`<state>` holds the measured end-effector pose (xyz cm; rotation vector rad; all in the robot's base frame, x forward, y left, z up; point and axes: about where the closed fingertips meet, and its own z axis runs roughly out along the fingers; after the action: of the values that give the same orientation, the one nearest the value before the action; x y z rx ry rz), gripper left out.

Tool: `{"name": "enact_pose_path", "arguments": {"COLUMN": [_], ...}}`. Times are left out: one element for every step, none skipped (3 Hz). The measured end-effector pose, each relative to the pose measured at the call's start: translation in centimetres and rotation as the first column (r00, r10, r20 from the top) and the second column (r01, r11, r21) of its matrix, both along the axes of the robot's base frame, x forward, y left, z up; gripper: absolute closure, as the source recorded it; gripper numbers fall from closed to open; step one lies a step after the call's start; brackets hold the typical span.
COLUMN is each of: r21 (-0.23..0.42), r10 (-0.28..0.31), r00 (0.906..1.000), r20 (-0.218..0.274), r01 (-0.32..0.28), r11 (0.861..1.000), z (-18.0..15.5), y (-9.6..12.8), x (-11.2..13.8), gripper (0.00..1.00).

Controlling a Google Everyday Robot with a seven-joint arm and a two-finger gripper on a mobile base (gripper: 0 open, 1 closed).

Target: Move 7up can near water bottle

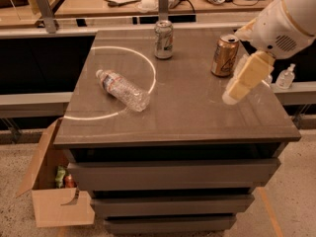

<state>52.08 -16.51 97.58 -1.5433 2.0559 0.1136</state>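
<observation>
We see the cream gripper [232,94] hanging over the right side of the grey table [197,117], just beside the gold-brown aluminium can [225,55]. It is parted wide. The silver-green 7up can [163,39] stands far-centre and the clear crinkled water bottle [123,90] lies to the left. Reaching across, we risk clipping the gold-brown can or toppling the 7up can.
</observation>
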Motion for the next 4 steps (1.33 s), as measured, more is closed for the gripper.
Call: {"name": "enact_pose_path", "arguments": {"r21": [0.130, 0.191, 0.289, 0.374], "r10": [-0.014, -0.014, -0.031, -0.088], "r00": [0.9999, 0.9998, 0.9994, 0.9961], "r20": [-0.007, -0.011, -0.013, -0.011], "r01": [0.015, 0.015, 0.034, 0.086], "r11": [0.991, 0.981, 0.957, 0.923], "z": [-0.8, -1.1, -0.5, -0.4], "y": [1.9, 3.1, 5.5, 7.3], "x": [6.3, 10.5, 14.8, 18.2], "gripper": [0.00, 0.00, 0.00, 0.00]}}
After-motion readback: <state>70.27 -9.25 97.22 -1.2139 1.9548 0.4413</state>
